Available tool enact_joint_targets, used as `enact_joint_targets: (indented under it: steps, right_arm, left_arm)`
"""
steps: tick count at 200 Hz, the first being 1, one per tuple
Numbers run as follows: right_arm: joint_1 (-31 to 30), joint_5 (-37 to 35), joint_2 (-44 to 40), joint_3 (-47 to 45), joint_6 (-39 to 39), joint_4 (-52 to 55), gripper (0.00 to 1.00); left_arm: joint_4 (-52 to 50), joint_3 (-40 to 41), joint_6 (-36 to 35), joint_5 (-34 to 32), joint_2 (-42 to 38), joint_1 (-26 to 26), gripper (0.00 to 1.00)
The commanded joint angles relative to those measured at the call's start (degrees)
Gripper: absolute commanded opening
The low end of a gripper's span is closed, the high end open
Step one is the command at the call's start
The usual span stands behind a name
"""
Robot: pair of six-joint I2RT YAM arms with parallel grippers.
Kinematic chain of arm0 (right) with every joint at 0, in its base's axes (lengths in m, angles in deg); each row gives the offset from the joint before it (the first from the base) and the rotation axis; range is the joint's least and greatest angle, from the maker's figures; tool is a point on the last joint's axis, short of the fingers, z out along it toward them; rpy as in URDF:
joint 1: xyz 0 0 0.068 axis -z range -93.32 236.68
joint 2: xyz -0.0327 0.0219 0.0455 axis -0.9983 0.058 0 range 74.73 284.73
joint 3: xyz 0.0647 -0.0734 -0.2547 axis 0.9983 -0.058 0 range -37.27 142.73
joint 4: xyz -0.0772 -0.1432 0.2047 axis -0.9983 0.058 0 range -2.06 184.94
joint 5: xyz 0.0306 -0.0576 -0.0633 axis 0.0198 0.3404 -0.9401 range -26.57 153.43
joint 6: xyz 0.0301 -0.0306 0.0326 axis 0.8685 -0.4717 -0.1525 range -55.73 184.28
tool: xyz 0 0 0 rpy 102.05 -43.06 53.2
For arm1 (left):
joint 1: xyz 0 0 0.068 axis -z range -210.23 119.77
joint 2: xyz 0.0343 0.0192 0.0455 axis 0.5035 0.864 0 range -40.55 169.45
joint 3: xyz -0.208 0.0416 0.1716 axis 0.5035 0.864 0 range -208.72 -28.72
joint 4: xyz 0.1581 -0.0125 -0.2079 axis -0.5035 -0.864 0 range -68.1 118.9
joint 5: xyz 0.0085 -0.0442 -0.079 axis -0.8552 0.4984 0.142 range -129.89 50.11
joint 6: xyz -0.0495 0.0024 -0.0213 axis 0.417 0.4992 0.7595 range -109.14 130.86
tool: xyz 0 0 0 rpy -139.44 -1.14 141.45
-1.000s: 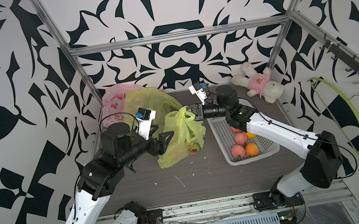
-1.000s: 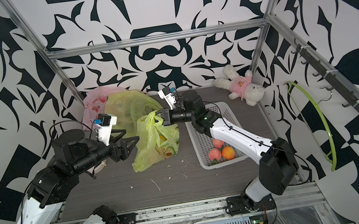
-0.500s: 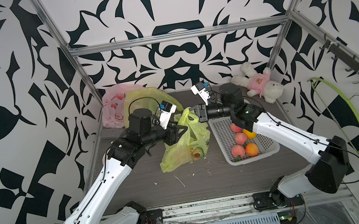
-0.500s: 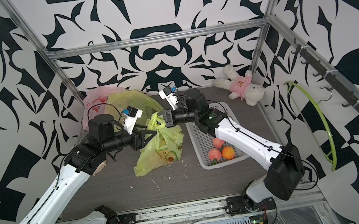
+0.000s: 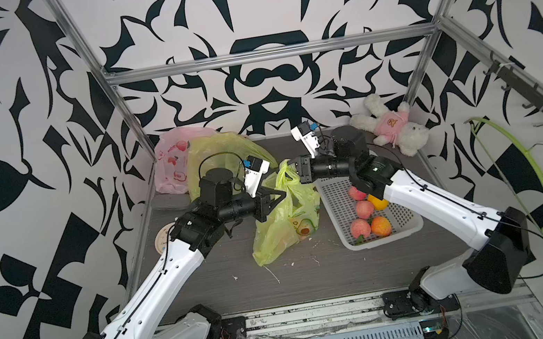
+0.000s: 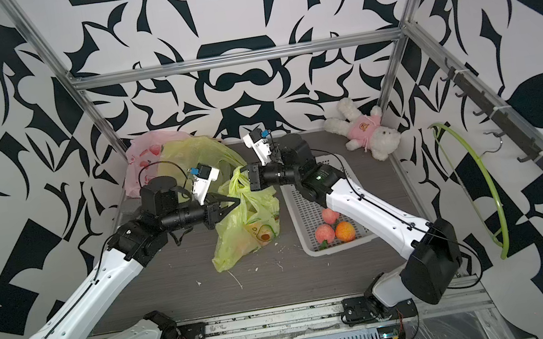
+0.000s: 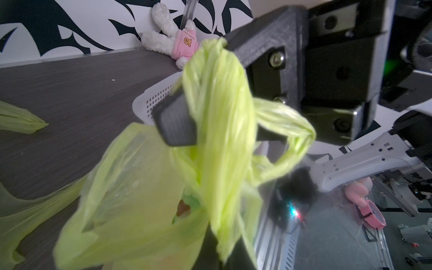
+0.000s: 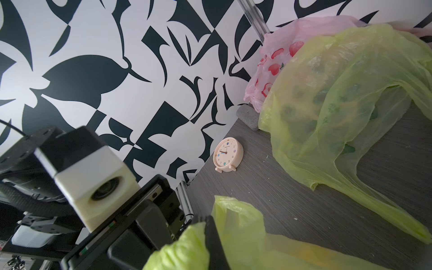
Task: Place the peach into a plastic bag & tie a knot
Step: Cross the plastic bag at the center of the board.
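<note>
Plastic bag [image 5: 285, 223] stands just beside the basket [image 5: 333, 190], handles clenched in left hand [image 5: 281, 195] and right hand [image 5: 293, 168].

Dial of the clock [image 8: 225, 153]: dark numerals are printed round the cream face, and coloured dots are set at four places. A 2 and a 5 can be made out; the rest are too small to be read.
Print under the top of the dial: one short line, too small to be read.
Side of the plastic bag [image 5: 302, 226]: a cartoon avocado is printed.
Shirt of the plush toy [image 7: 185, 43]: a small bear face is shown.
</note>
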Motion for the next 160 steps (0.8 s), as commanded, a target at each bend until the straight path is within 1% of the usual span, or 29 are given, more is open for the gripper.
enact_joint_targets:
  steps: [1,31,60,70,86,120,160]
  right_arm:
    - [-0.09,-2.26,-2.8,-0.69,4.04,-10.27,0.0]
    - [-0.42,1.45,-1.5,-1.93,10.31,-17.55,0.0]
    - [-0.42,3.22,-1.14,-4.01,16.02,-23.94,0.0]
    - [-0.49,3.52,-1.21,-4.63,17.86,-25.71,0.0]
    - [-0.56,4.69,-0.63,-5.62,21.15,-29.43,0.0]
    - [-0.51,7.55,1.42,-8.07,26.1,-34.92,0.0]
    - [-0.56,10.71,6.05,-11.72,31.07,-46.11,0.0]
  left_arm:
    - [2.49,1.85,2.58,2.02,0.47,1.15,0.07]
    - [7.82,5.18,5.06,0.58,0.8,1.34,0.07]
    - [11.19,7.97,6.35,-0.74,1.47,1.34,0.14]
    - [12.01,8.91,6.76,-1.3,1.76,1.34,0.14]
    - [14.27,11.02,8.25,-2.92,1.81,1.29,0.1]
    - [15.87,13.52,9.72,-9.11,1.87,0.86,0.0]
    - [16.87,17.38,12.99,-13.52,5.77,-0.95,0.0]
